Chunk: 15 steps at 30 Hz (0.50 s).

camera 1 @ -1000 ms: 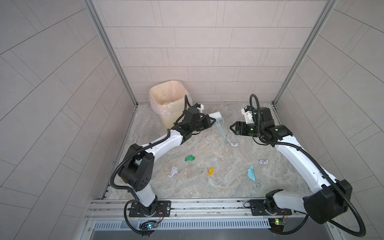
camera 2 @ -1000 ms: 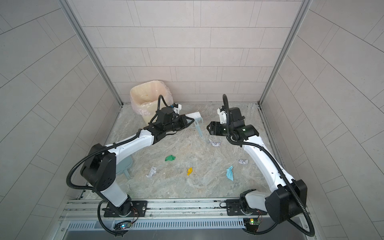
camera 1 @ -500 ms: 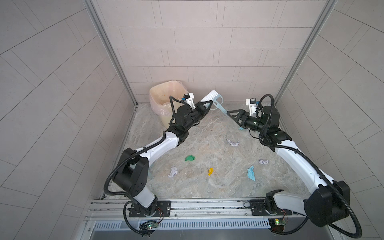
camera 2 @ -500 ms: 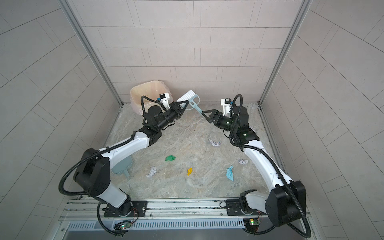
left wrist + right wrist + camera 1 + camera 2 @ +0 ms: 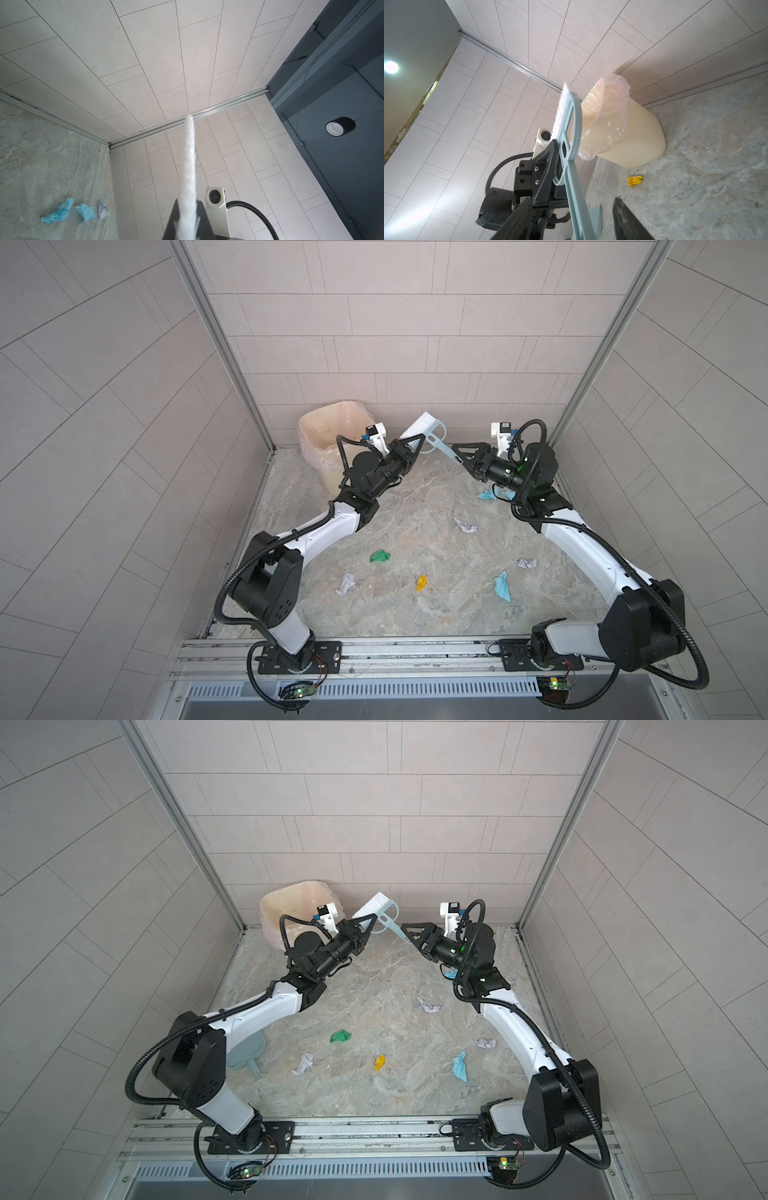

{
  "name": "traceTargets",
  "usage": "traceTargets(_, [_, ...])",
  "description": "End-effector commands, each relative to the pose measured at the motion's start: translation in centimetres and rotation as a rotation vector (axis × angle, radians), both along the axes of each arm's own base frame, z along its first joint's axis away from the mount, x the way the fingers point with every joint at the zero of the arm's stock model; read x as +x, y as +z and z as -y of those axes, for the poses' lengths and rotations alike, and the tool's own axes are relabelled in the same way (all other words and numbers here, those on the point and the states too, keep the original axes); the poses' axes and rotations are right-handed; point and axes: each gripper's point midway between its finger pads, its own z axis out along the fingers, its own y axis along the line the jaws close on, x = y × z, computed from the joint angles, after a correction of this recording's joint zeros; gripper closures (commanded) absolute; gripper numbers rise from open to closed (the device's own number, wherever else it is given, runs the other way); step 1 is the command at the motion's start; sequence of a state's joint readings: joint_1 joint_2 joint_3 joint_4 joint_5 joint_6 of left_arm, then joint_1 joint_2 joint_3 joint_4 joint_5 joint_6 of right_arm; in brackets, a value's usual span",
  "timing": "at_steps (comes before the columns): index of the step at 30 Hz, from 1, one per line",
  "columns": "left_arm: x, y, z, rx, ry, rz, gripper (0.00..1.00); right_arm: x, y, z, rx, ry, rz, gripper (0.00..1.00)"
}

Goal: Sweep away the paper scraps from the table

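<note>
Brush [image 5: 417, 430] now raised beside the bin [image 5: 332, 405], clamped in my left tool [image 5: 413, 444] — my right tool [image 5: 456, 450], wide, straddles its handle [image 5: 576, 195]: hand-over before sweeping.

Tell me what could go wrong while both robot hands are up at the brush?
1. The left hand pinches the brush at its soft bristle end, up in the air, so it might slip out.
2. The right hand is open, its fingers on either side of the handle, not gripping. If the left hand lets go too soon, the brush would likely fall onto the table and could knock the paper scraps about.
</note>
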<state>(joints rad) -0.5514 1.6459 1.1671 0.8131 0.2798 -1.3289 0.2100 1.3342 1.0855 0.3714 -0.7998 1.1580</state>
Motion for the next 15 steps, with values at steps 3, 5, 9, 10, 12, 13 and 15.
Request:
traceTargets(3, [-0.24,2.62,0.25,-0.061,-0.019,0.059,1.00,-0.73,1.94,-0.47,0.032,0.031,0.050,0.54])
traceTargets(5, [-0.16,2.47,0.33,-0.058,-0.020,0.058,1.00,-0.67,1.58,-0.56,0.032,0.034,0.040,0.62])
traceTargets(9, [-0.12,2.41,0.26,-0.058,-0.017,0.057,1.00,-0.76,1.63,-0.67,0.038,0.038,0.038,0.68])
traceTargets(10, [-0.09,2.34,0.23,-0.056,-0.015,0.056,1.00,-0.77,1.62,-0.68,0.039,0.039,0.036,0.68])
traceTargets(12, [-0.13,2.23,0.25,-0.050,-0.014,0.054,1.00,-0.81,1.62,-0.76,0.041,0.042,0.034,0.68])
traceTargets(13, [-0.13,2.31,0.21,-0.049,-0.013,0.057,1.00,-0.83,1.63,-0.77,0.042,0.043,0.034,0.69])
traceTargets(15, [-0.12,2.32,0.16,-0.046,-0.009,0.058,1.00,-0.94,1.68,-0.83,0.044,0.047,0.032,0.68])
